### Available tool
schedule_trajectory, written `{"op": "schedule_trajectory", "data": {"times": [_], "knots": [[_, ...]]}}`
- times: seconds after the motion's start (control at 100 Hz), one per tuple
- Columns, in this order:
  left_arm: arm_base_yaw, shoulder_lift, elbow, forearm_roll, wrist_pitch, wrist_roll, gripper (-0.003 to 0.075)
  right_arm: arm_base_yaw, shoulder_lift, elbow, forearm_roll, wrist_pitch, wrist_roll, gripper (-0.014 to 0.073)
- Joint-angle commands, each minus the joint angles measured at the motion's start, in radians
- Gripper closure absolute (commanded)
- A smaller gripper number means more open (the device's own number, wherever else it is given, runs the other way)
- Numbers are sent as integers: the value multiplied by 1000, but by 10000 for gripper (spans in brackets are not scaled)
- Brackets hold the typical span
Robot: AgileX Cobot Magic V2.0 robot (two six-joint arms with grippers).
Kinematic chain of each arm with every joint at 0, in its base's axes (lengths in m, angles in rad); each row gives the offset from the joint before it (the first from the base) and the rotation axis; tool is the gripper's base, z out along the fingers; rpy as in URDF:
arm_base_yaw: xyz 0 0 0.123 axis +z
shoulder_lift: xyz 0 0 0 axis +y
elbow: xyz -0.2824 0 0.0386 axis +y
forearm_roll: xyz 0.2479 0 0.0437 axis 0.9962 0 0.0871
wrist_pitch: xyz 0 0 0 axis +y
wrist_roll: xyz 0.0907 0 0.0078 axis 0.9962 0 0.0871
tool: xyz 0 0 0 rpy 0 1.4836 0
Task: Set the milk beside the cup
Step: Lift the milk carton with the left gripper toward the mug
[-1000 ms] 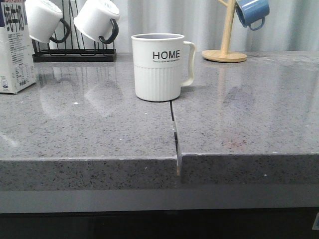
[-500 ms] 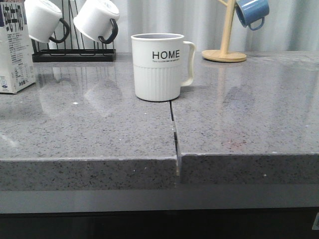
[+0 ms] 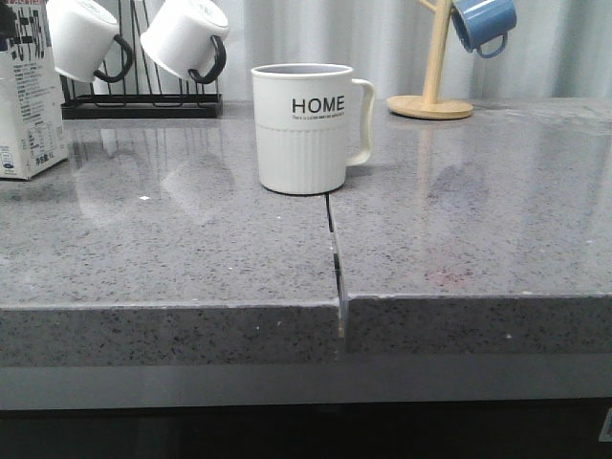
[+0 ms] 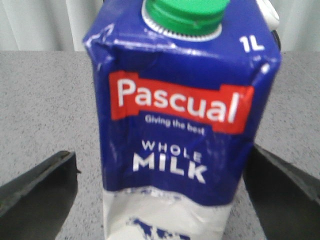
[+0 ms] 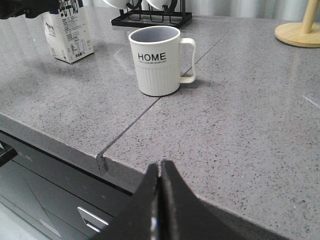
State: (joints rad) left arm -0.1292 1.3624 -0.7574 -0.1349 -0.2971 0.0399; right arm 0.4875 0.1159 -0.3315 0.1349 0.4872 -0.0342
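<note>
The milk (image 4: 182, 125) stands upright at the counter's far left, well apart from the cup (image 3: 304, 127), directly between the left gripper's (image 4: 160, 190) spread, untouching fingers, while the right gripper (image 5: 160, 200) stays away, closed and empty.

- The milk (image 4: 182, 125) is showing a deep blue top, a green cap (image 4: 184, 12), a red band with white "Pascual" lettering and a white lower part.
- The cup (image 3: 304, 127) is showing cream-white with vertical ribbing and black "HOME" lettering.
- The countertop (image 3: 459, 229) is showing speckled grey.
- The hanging mug (image 3: 483, 24) is showing blue.
</note>
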Motion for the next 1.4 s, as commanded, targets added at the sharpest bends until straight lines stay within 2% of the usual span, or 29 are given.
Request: {"op": "schedule_trajectory", "data": {"times": [0.0,0.08,0.12,0.17,0.32,0.41,0.49,0.58,0.82,0.91,1.11,1.29,1.39], "knots": [[-5,5,-55,-8,-102,-6,113,-4,13,-25,-5,-71,-7,611],[-5,34,-74,-10,-111,-6,161,-4,13,-25,-5,-71,-7,611],[-5,46,-84,-10,-113,-6,209,-4,13,-25,-5,-71,-7,611],[-5,54,-91,-10,-123,-6,291,-4,13,-25,-5,-71,-7,611],[-5,55,-95,-12,-127,3,605,-4,13,-25,-5,-71,-7,611],[-9,43,-95,-68,-127,64,689,-4,13,-25,-5,-71,-7,611],[-32,24,-95,-188,-125,239,691,-4,13,-25,-5,-71,-7,611],[-76,-4,-95,-392,-125,433,690,-4,13,-25,-5,-72,-7,611],[-240,-56,-97,-843,-152,809,690,-4,13,-25,-5,-72,-7,611],[-326,-57,-98,-959,-212,895,690,-4,13,-25,-5,-72,-7,611],[-475,-56,-100,-988,-271,873,690,-4,13,-25,-5,-72,-7,611],[-540,-31,-100,-764,-262,572,690,-4,13,-25,-5,-72,-7,611],[-567,-6,-100,-743,-262,545,690,-4,13,-25,-5,-72,-7,611]]}}
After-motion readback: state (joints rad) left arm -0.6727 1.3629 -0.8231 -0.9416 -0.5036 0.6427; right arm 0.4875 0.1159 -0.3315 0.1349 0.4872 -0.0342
